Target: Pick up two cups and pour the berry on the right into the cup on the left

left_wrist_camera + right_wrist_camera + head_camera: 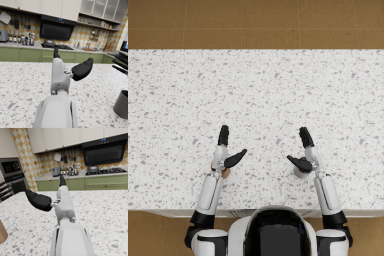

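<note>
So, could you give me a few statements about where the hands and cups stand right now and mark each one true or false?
1. The left hand holds nothing, its fingers apart. True.
2. The right hand has lifted the grey cup off the counter. False: the cup stands on the speckled counter beside the open hand.
3. The brown cup sits close by the left forearm. True.
4. Both cups stand at the far edge of the counter. False: they are near the edge closest to the robot.
5. The grey cup lies tipped on its side. False: in the left wrist view it stands upright.
</note>
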Tool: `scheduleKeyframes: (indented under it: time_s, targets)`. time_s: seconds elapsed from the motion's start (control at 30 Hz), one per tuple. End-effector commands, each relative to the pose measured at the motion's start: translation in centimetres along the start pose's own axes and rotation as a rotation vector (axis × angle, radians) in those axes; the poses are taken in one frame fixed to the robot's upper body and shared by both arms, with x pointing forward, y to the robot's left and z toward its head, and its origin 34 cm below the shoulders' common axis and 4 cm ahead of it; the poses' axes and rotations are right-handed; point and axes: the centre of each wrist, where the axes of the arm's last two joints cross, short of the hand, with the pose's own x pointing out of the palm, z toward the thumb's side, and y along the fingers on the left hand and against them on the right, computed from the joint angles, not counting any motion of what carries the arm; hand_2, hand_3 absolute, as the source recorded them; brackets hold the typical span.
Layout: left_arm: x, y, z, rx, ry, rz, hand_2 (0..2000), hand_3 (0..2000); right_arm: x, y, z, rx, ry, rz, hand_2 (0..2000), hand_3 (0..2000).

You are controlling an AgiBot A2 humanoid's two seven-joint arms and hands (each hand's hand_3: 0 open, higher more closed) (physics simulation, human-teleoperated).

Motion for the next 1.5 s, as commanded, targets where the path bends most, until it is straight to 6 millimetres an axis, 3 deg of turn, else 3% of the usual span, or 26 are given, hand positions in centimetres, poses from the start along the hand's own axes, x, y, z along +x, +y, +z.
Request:
scheduleKeyframes:
  time_s: [0.03,0.47,0.5,0.7,0.87,1.0,1.17,1.2,1.23,1.27,1.5]
  targets:
    - [0.0,0.0,0.0,0.000,0.000,0.000,0,0,0.0,0.0,0.0,0.000,0.000,0.000,0,0]
    - [0.0,0.0,0.0,0.000,0.000,0.000,0,0,0.0,0.0,0.0,0.000,0.000,0.000,0,0]
    - [0.4,0.0,-0.7,-0.028,-0.002,-0.016,0,0,0.4,-0.1,-0.7,0.027,-0.008,0.017,0,0]
    - [-2.3,-3.1,0.8,0.097,0.037,0.001,0,0,0.2,3.6,0.8,-0.080,0.028,-0.091,0,0]
    - [-2.4,-5.4,2.6,0.166,0.211,0.031,0,0,0.0,5.8,1.4,-0.082,0.205,-0.137,0,0]
    - [-3.6,-6.9,2.8,0.163,0.336,0.113,0,0,-0.2,7.5,1.6,-0.060,0.335,-0.176,0,0]
    - [-3.8,-9.5,1.9,0.101,0.359,0.179,0,0,-0.4,9.6,1.0,0.006,0.378,-0.214,0,0]
    - [-3.6,-8.2,1.9,0.118,0.362,0.150,0,0,-0.3,8.5,1.0,-0.020,0.373,-0.199,0,0]
    - [-3.7,-8.6,1.8,0.111,0.362,0.160,0,0,0.2,10.4,0.0,0.057,0.364,-0.195,0,0]
    - [-3.5,-10.8,0.1,0.014,0.333,0.183,0,0,0.5,10.7,-0.4,0.082,0.354,-0.180,0,0]
    - [-3.3,-12.3,-2.6,-0.107,0.287,0.201,0,0,0.3,11.8,-2.3,0.173,0.330,-0.193,0,0]
